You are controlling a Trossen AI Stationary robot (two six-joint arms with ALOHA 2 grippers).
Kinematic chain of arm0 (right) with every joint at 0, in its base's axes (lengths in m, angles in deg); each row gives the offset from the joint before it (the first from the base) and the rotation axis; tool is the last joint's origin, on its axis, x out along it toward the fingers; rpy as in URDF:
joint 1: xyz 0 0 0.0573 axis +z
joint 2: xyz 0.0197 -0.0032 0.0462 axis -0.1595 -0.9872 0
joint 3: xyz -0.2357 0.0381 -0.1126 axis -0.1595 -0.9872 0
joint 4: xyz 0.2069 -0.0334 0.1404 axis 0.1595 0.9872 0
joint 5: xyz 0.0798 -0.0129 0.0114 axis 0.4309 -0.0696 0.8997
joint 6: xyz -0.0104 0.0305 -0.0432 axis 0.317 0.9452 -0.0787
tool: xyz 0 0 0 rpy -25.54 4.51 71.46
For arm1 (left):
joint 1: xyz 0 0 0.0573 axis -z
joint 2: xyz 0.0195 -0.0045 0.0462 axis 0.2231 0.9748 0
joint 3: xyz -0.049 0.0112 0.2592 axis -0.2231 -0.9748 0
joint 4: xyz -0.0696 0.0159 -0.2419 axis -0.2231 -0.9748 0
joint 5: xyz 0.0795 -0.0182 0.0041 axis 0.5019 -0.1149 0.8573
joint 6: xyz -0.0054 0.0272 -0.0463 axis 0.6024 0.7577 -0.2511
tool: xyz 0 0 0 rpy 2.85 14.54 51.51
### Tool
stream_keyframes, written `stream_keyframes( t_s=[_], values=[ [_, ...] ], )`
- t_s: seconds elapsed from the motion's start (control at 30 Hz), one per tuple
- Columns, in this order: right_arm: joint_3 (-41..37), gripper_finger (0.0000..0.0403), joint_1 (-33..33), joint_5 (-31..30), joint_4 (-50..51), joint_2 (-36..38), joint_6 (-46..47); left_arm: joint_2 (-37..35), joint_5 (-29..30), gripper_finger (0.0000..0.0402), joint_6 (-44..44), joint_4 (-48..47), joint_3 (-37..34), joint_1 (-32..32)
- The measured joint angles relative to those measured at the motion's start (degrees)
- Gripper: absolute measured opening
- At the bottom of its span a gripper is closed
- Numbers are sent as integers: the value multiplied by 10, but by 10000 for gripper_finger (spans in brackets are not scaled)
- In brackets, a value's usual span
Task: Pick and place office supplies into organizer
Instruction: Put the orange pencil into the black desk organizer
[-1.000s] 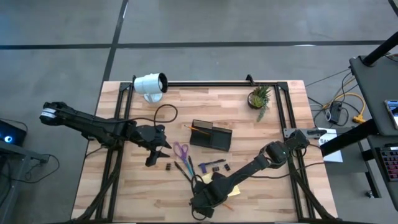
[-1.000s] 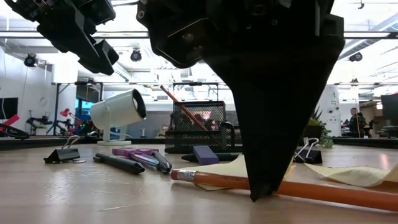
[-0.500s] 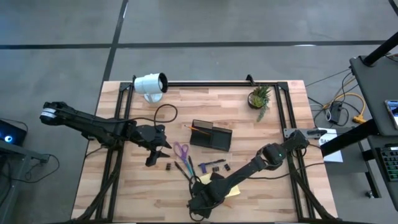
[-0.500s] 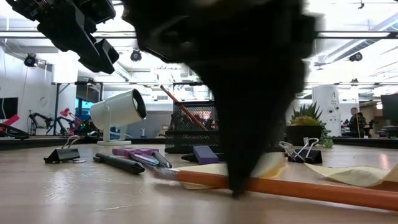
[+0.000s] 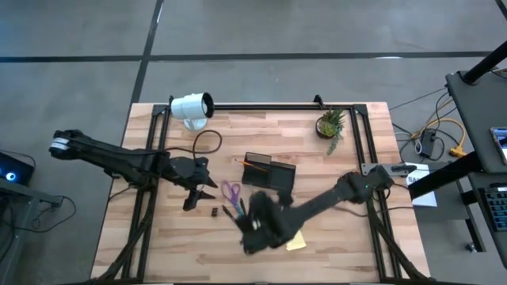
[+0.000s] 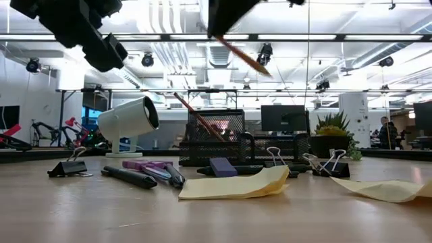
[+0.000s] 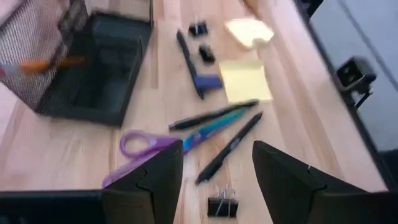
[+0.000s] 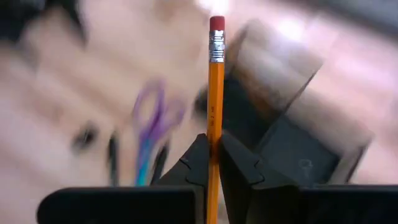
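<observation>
A white cylindrical lamp-like object (image 5: 191, 107) is lying on its side at the far left corner of the wooden surface (image 5: 174, 245), its open end facing right, and in the low view it (image 6: 128, 120) is sitting behind the clutter on a small stand. A small potted green plant (image 5: 330, 123) is standing near the far right corner, well apart from the lamp, with a black rail (image 5: 261, 105) running between them along the far edge. Off the surface to the right, cables (image 5: 440, 141) are trailing across the grey floor beside a dark desk, and what seems to be a person (image 6: 385, 132) is showing far back in the room.
</observation>
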State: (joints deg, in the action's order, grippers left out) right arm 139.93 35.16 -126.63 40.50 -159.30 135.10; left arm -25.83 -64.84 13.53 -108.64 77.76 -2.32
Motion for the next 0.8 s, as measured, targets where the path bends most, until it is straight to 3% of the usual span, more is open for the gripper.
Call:
stream_keyframes(
  t_s=[0.23,0.33,0.43,0.8],
  values=[
    [0,13,-91,-148,-2,32,-147,-39,18,178,24,-5,-1,0],
    [0,13,-124,-179,-3,44,-191,-49,63,178,32,-4,-1,0],
    [-3,13,-148,-190,-13,41,-225,-48,108,178,33,-3,0,-3],
    [-93,13,-175,-144,-221,43,-380,-45,135,178,27,-2,2,-5]
  ],
)
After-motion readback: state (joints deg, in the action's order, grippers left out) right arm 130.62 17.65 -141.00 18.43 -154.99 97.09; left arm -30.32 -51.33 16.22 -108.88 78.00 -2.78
